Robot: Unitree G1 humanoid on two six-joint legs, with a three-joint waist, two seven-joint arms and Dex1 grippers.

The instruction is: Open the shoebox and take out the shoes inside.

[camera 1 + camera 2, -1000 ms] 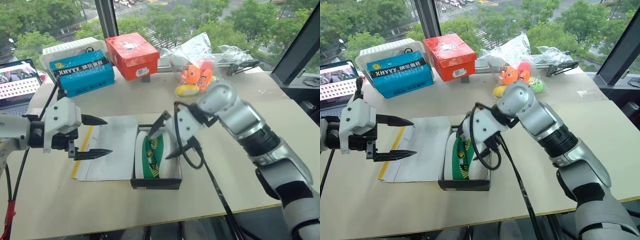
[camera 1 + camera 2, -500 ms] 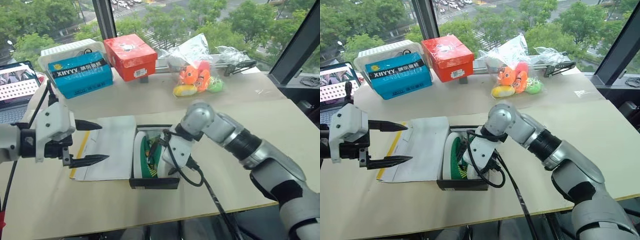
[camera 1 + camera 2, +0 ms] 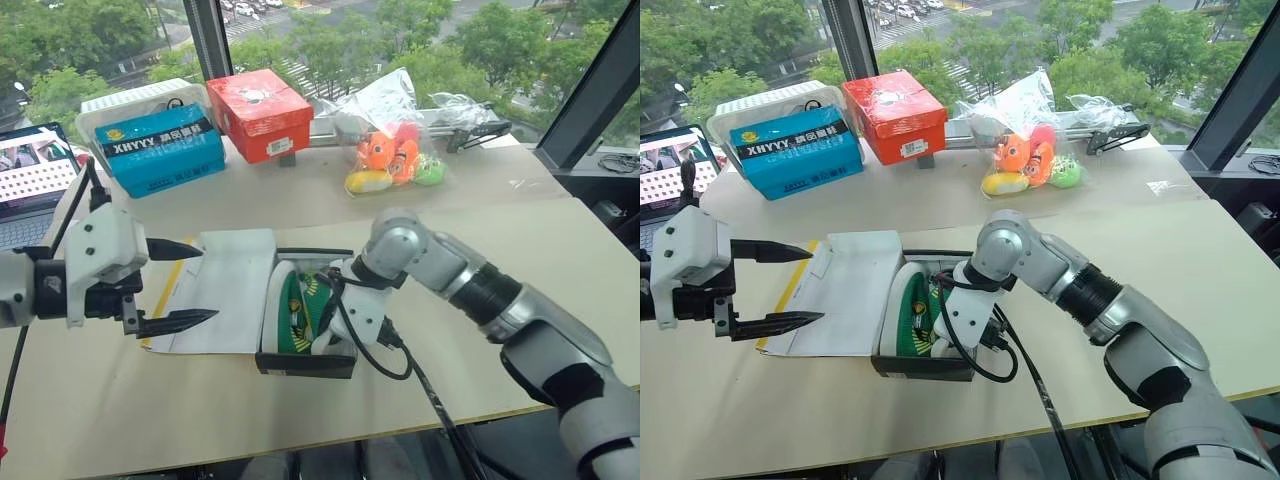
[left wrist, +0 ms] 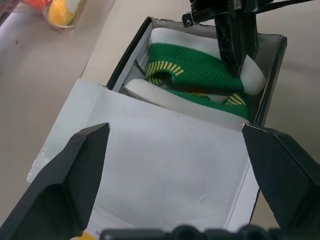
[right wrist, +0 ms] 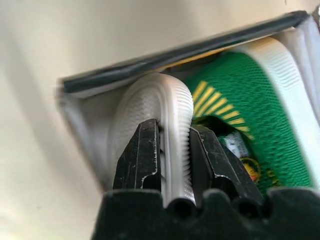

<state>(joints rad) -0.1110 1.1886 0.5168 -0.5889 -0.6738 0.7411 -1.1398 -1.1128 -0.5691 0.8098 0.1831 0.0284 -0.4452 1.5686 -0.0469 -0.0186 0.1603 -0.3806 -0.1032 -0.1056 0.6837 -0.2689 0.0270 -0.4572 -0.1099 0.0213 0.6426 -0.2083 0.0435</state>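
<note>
Head view: the shoebox (image 3: 305, 362) lies open, lid flap toward the wide-spread left gripper (image 3: 180, 285), the shoes (image 3: 296, 312) inside.

Left wrist view: both green shoes fill the box.

Right wrist view: the right gripper (image 5: 172, 160) pinches one shoe's pale sole.

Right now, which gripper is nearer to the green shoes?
Right. The right gripper pinches one of the green shoes inside the box; the left gripper hovers open over the lid, beside them.
</note>
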